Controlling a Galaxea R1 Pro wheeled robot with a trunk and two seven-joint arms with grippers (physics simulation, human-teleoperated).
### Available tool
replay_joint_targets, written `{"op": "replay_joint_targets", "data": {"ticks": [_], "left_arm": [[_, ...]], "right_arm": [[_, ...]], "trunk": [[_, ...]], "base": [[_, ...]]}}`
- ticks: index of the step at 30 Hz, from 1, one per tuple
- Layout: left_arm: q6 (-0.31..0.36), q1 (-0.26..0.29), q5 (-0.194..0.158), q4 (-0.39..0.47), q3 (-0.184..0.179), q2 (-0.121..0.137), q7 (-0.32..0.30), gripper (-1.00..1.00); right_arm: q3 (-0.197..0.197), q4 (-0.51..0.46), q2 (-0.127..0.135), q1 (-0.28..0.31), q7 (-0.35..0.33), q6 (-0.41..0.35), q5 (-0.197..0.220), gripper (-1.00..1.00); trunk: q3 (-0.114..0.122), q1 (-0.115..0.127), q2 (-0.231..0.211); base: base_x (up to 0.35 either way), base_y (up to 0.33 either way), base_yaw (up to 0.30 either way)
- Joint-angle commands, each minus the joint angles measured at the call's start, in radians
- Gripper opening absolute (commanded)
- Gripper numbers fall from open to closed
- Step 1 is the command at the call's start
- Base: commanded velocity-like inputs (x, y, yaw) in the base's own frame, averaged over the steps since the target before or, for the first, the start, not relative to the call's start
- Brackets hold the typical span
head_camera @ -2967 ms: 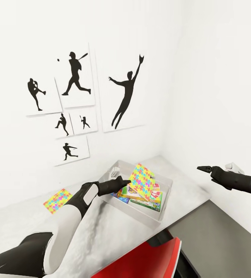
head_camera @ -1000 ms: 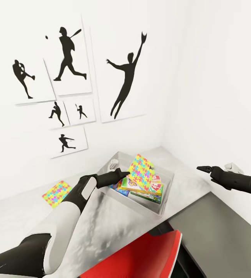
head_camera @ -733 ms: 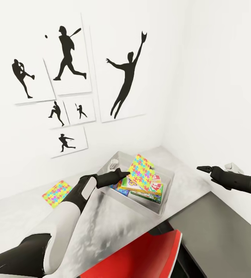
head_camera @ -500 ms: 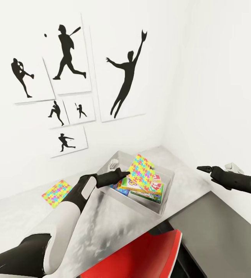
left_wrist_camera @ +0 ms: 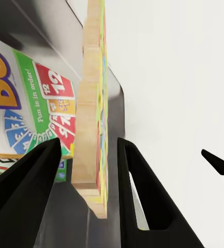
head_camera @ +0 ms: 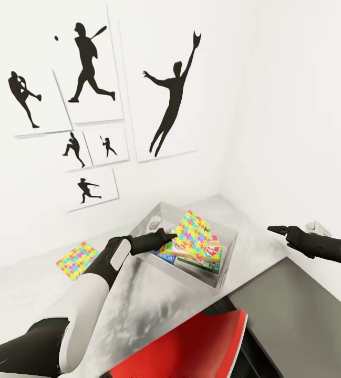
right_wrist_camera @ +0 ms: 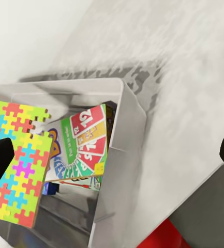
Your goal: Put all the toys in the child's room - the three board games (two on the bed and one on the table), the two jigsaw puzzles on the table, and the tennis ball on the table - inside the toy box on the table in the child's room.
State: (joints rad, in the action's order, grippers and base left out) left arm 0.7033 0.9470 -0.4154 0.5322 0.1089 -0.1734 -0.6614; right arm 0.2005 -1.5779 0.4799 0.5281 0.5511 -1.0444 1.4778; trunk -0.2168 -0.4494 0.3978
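Standing tilted over the toy box point(head_camera: 227, 247), the jigsaw puzzle point(head_camera: 192, 234) is clamped edge-on by the left gripper point(head_camera: 171, 237), barely shifted from half a second ago. Board games point(head_camera: 207, 257) lie beneath it. A second puzzle point(head_camera: 77, 260) rests on the table point(head_camera: 154, 304). The right gripper point(head_camera: 276, 229) hovers apart, grip unclear.

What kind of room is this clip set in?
Probably a child's bedroom or playroom: black sports-silhouette prints on the white wall, a grey tub of board games on the desk, and colourful jigsaw puzzles.
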Motion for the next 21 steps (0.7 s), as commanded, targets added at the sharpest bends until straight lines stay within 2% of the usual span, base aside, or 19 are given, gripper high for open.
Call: {"op": "replay_joint_targets", "data": {"ticks": [1,12,21], "left_arm": [[0.007,0.001,0.001,0.0,0.006,-0.001,-0.002,-1.0],[0.043,0.003,0.001,0.037,0.006,-0.001,-0.001,-1.0],[0.048,0.003,0.001,0.052,0.006,-0.001,-0.001,-1.0]], "right_arm": [[0.0,-0.001,0.0,0.001,0.01,-0.003,0.01,1.0],[0.0,-0.001,0.0,0.001,0.01,-0.003,0.01,1.0],[0.0,-0.001,0.0,0.001,0.01,-0.003,0.01,1.0]], "trunk": [[-0.004,-0.001,0.002],[-0.022,-0.001,0.002],[-0.036,-0.001,0.002]], "base": [[0.0,0.0,0.0],[0.0,0.0,0.0],[0.0,0.0,0.0]]}}
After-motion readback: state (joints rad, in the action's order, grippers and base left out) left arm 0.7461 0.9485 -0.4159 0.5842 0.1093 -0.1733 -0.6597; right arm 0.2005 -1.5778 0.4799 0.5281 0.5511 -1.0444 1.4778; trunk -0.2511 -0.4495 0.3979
